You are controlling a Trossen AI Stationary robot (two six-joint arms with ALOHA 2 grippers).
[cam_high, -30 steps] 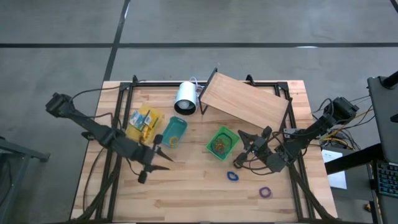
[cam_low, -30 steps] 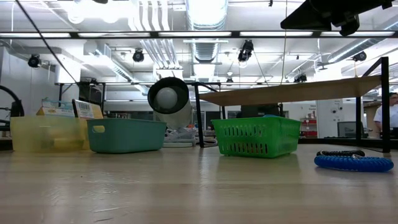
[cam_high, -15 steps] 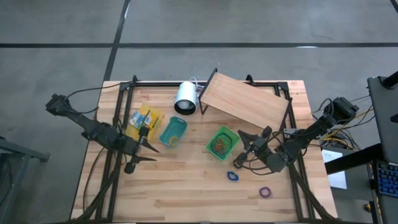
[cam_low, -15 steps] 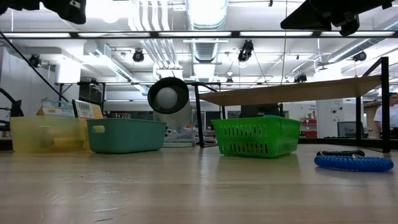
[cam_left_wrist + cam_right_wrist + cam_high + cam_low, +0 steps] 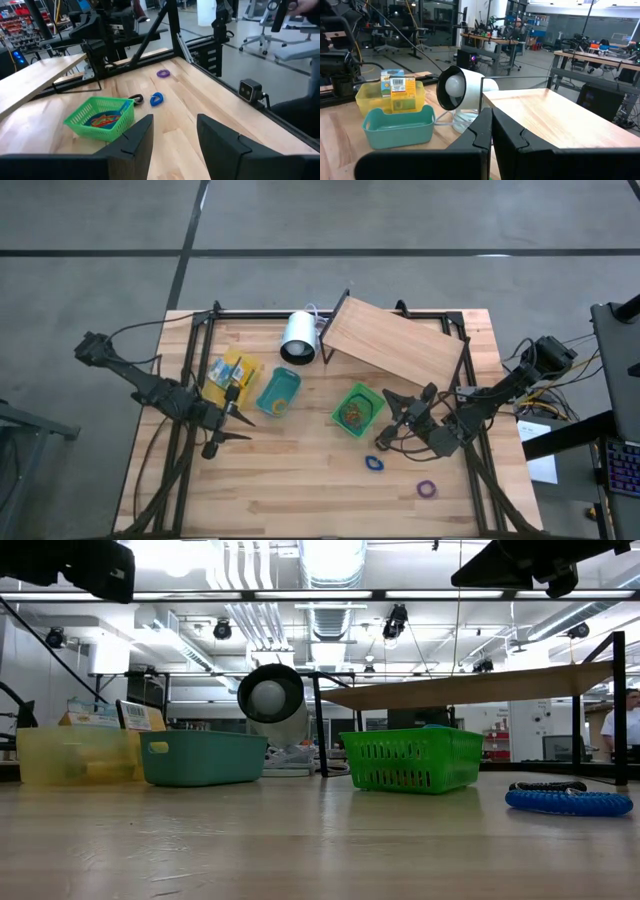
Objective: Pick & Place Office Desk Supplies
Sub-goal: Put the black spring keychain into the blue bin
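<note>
**A:** From the high view, what's left for you to fetch?

**B:** Three loose loops on the tabletop (image 5: pixel 300 480): a black and a blue rubber band (image 5: pixel 374 464) just beside the green basket (image 5: pixel 357 409), and a purple rubber band (image 5: pixel 427 489) nearer the front edge. I'd judge all light, soft and floppy, so pinch one side of the loop flat against the wood. Your left gripper (image 5: pixel 232 421) hangs empty by the teal bin (image 5: pixel 279 391), fingers parted. Against the picture a second ago, it has pulled back toward the yellow bin (image 5: pixel 231 374).

**A:** And the low view?

**B:** The blue band lies flat at the right; the left arm's dark bulk now fills the top left corner, absent a second ago.

**A:** Left wrist view?

**B:** Fingers (image 5: pixel 138 140) apart, nothing between them; all three bands lie beyond the basket holding coloured bands.

**A:** Right wrist view?

**B:** Your right gripper (image 5: pixel 491 131) is closed tight on nothing, facing the white cylinder (image 5: pixel 462 90).
</note>
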